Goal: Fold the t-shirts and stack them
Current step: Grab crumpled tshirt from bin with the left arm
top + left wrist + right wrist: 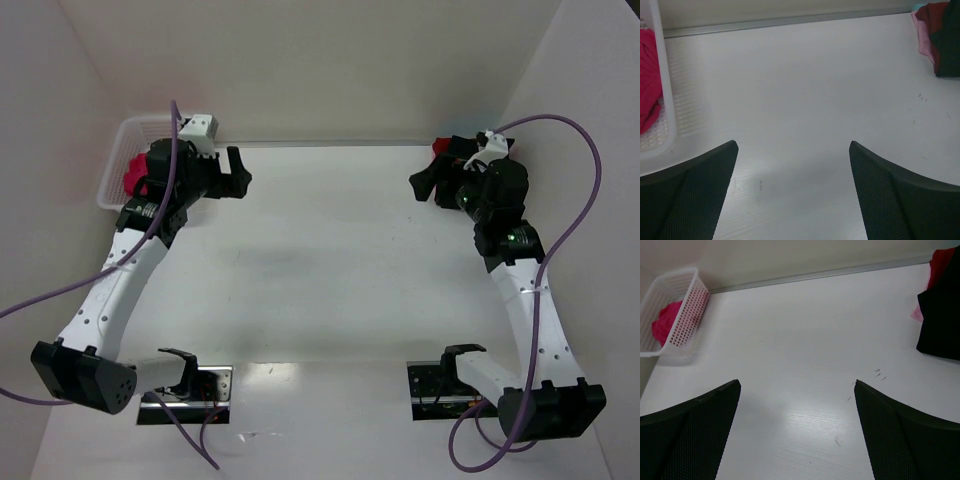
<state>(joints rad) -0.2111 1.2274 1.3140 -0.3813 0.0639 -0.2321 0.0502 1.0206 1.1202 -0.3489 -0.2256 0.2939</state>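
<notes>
Right wrist, whole basket (690,305), red t-shirt (665,325), top external, both half-hidden

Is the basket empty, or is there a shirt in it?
Not empty. A crumpled red shirt lies inside the basket, showing above the rim and through the wall in the right wrist view.

Site: robotics lab test cell | enclosure: plain off-white panel walls (320,70) box a white laminate table (330,260) on 3 sides | rig: 2 white-and-black jointed robot arms, left arm (115,290) and right arm (530,310), on bolted metal base plates (215,380) | wiring: loose purple cables (592,170) | prop: white perforated plastic basket (682,305), far-left corner
</notes>
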